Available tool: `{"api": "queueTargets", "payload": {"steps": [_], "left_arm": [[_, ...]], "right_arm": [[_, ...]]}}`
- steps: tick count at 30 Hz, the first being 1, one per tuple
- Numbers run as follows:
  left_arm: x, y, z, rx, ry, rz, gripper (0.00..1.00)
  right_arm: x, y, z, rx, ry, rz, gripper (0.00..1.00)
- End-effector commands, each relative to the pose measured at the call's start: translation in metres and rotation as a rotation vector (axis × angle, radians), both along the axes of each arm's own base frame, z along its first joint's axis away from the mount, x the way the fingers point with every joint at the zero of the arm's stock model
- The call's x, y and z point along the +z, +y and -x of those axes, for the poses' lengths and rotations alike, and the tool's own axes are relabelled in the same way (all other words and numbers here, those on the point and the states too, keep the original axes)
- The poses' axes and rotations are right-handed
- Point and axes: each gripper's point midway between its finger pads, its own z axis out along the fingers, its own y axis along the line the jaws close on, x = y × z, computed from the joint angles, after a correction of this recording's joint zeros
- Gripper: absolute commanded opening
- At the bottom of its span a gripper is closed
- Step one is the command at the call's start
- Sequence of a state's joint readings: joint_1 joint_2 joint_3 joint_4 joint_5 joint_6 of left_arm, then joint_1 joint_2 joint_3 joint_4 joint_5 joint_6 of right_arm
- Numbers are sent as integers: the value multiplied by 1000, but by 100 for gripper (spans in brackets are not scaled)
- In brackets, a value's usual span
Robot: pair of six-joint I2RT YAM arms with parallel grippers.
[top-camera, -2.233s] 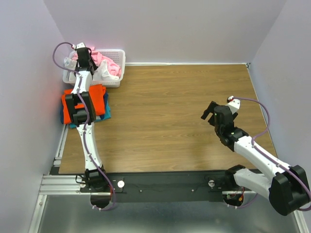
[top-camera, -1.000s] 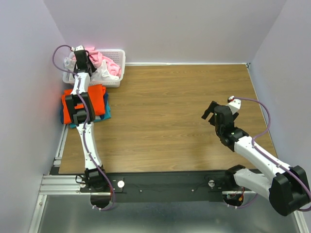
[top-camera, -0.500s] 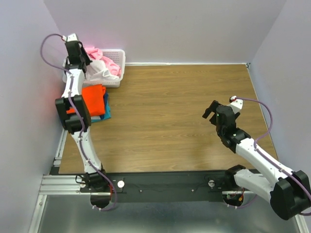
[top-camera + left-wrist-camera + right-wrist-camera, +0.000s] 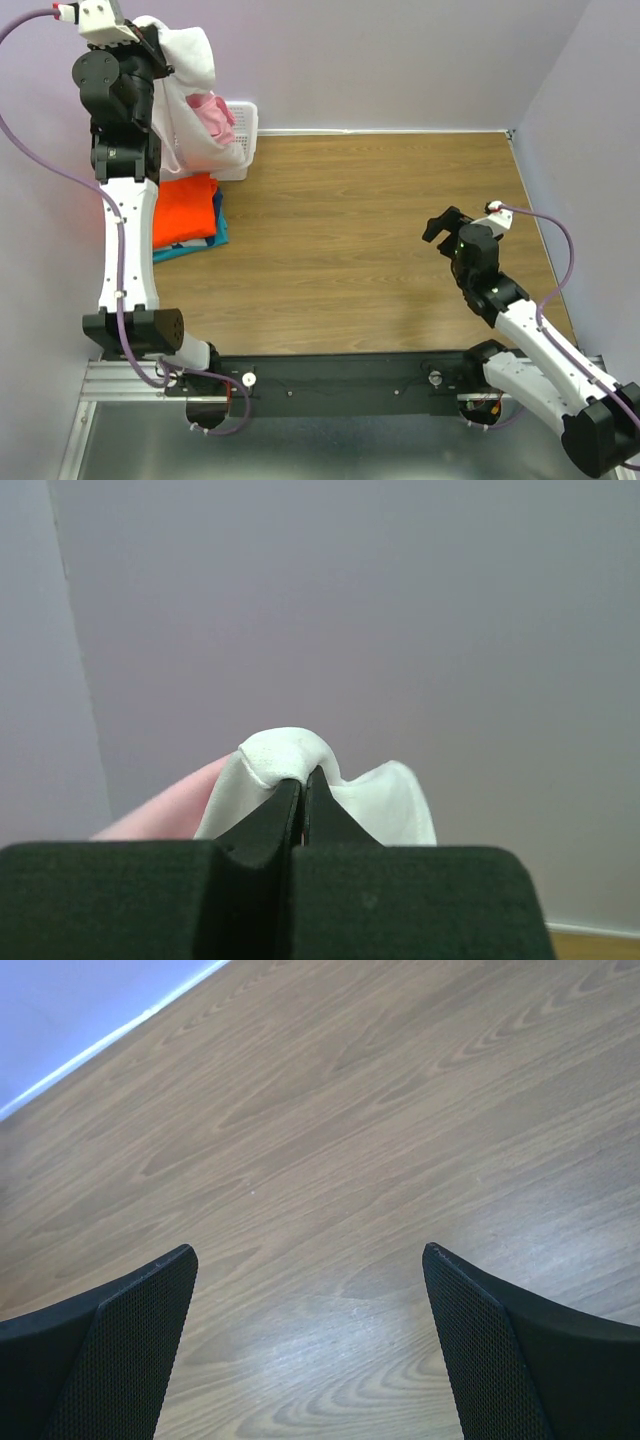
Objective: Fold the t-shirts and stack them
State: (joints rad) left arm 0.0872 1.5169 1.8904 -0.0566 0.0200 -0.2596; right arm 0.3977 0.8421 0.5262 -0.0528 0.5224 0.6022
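My left gripper [image 4: 158, 48] is raised high at the back left and is shut on the white t-shirt [image 4: 190, 80], which hangs from it over the basket. The left wrist view shows the jaws closed on a fold of the white t-shirt [image 4: 285, 755], with pink cloth [image 4: 165, 815] behind it. The pink t-shirt [image 4: 213, 118] shows behind the hanging white one. The orange t-shirt [image 4: 185, 208] lies folded on the teal t-shirt [image 4: 218, 228] at the table's left edge. My right gripper [image 4: 446, 226] is open and empty over bare wood at the right [image 4: 310, 1260].
The white lattice basket [image 4: 243, 135] stands at the back left corner against the wall. The wooden table [image 4: 360, 230] stretches between the arms. Walls close in on the left, back and right.
My left gripper has risen steeply from the basket, lifting the white t-shirt up with it. My right arm has shifted slightly.
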Motion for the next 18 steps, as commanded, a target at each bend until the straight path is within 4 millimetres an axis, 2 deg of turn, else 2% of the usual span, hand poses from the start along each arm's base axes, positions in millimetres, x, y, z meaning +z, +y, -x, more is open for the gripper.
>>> {"api": "queueTargets", "payload": {"steps": [1,4,5,9,11,12,13,14,15,16,17,18], "left_arm": [[47,-27,38,-42,-123,-32,0],[71,-22,56,8,-186,-18,0],[77,-17,59,37,-201,-13,0],[79,-3,49,114,-198,-13,0],[66,1,29,134,-155,-16,0],[72,2,27,142,-163,-15,0],[60,3,9,144,-128,-18,0],[71,3,10,150,-152,-17,0],[58,6,-10,160,-120,-17,0],[58,7,-17,168,-120,-16,0],[74,10,-13,178,-157,-15,0],[60,11,-29,182,-127,-20,0]], "right_arm": [[5,2,5,24,-31,-27,100],[7,4,9,38,-42,-38,100],[13,4,10,39,-62,-48,100],[17,3,14,44,-84,-59,100],[18,0,15,34,-92,-55,100],[19,-1,15,30,-94,-53,100],[19,-1,15,28,-97,-51,100],[19,-2,15,23,-98,-47,100],[18,-4,15,17,-94,-43,100],[16,-4,14,16,-87,-38,100],[16,-6,14,6,-86,-29,100],[15,-6,14,5,-82,-24,100]]}}
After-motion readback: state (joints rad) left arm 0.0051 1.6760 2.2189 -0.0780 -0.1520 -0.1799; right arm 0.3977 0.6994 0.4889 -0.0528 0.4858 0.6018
